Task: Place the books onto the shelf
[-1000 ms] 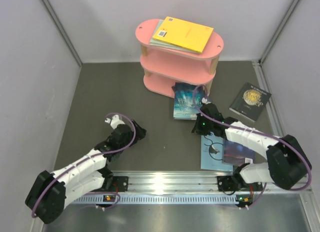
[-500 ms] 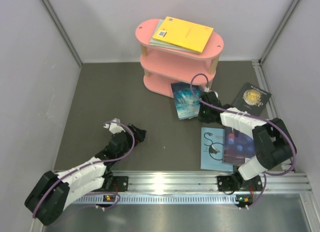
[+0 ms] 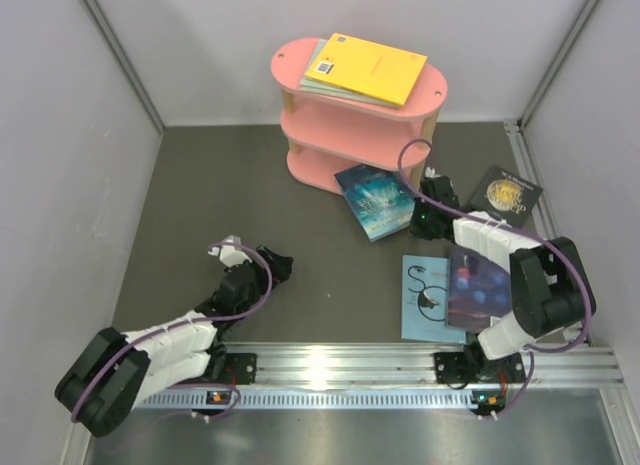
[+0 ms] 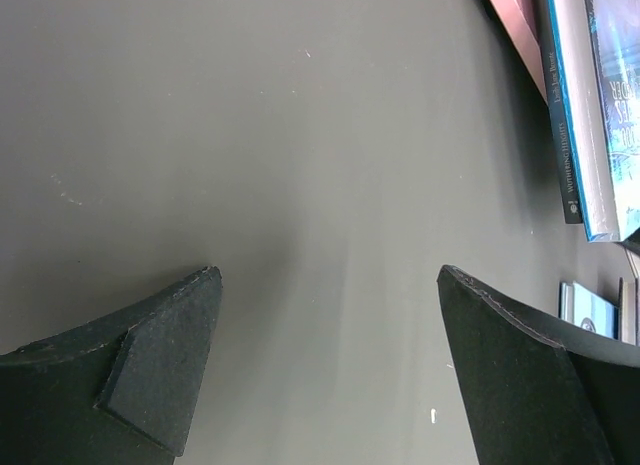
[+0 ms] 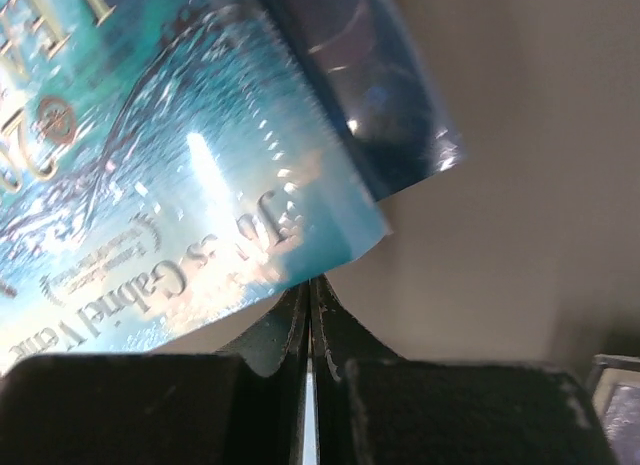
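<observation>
Right gripper (image 5: 309,287) pinches the teal book (image 5: 150,155) by its cover edge, beside the shelf (image 3: 322,171).

place: lab test cell | cues: plain grey walls (image 3: 60,135), aluminium rail (image 3: 330,365)

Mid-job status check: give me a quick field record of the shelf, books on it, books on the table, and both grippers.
shelf: pink three-tier shelf, back of table
top board: yellow book lying over grey-green book
at shelf base: teal book, tilted
on table: black book; light blue book; purple book overlapping it
right gripper: shut on teal book's corner
left gripper: open, over bare table
</observation>
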